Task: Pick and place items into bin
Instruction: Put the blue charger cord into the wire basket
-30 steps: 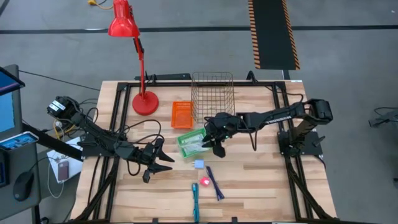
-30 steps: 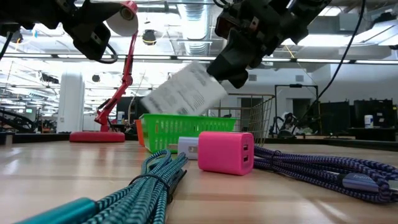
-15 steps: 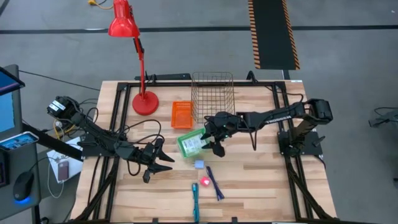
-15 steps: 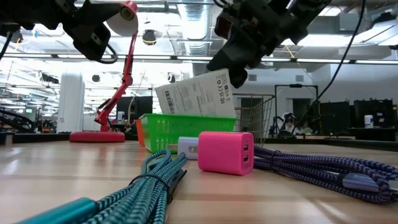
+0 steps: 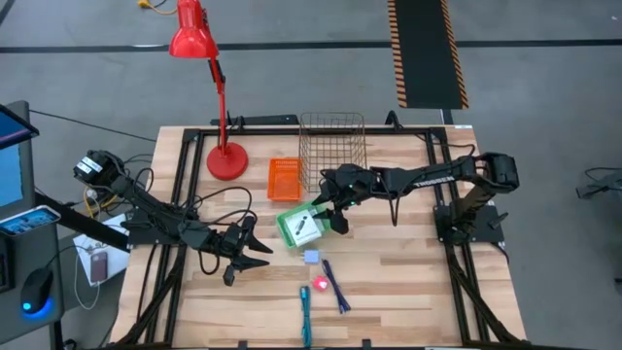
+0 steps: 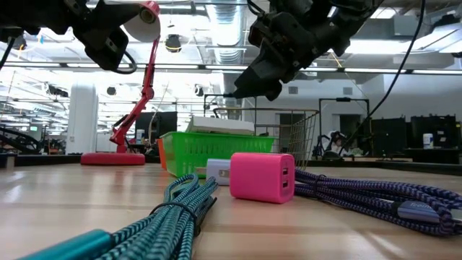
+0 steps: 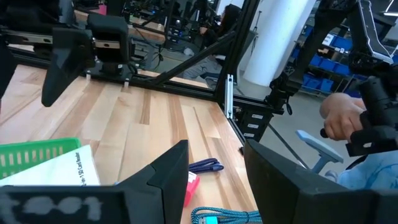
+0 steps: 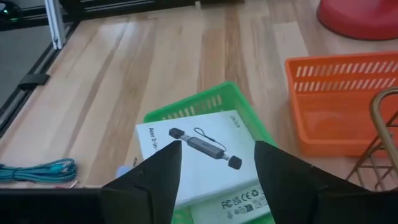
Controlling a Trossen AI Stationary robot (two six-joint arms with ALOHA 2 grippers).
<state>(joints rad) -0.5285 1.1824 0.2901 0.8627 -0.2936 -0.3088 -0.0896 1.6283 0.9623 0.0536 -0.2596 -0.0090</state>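
Note:
A white card pack (image 8: 199,165) lies flat in the green bin (image 5: 288,229), resting on top of the bin's walls (image 6: 216,152). My right gripper (image 5: 333,211) hangs open just above and behind the bin, with nothing between its fingers (image 8: 163,167). On the table in front of the bin lie a pale lavender block (image 5: 311,258), a pink block (image 6: 262,175), a purple cord (image 5: 336,285) and a teal cord (image 5: 305,313). My left gripper (image 5: 249,255) waits open to the left of the bin, above the table.
An orange basket (image 5: 285,179) and a wire basket (image 5: 332,148) stand behind the green bin. A red desk lamp (image 5: 225,157) stands at the far left. Bare wood lies to the right of the cords. A person's hand (image 7: 341,118) shows beyond the table.
My right gripper has let go of the white card pack and drawn back a little toward the far edge. The pack hung tilted from the fingers, then stood on edge in the green bin, and now has tipped over and lies flat in it.

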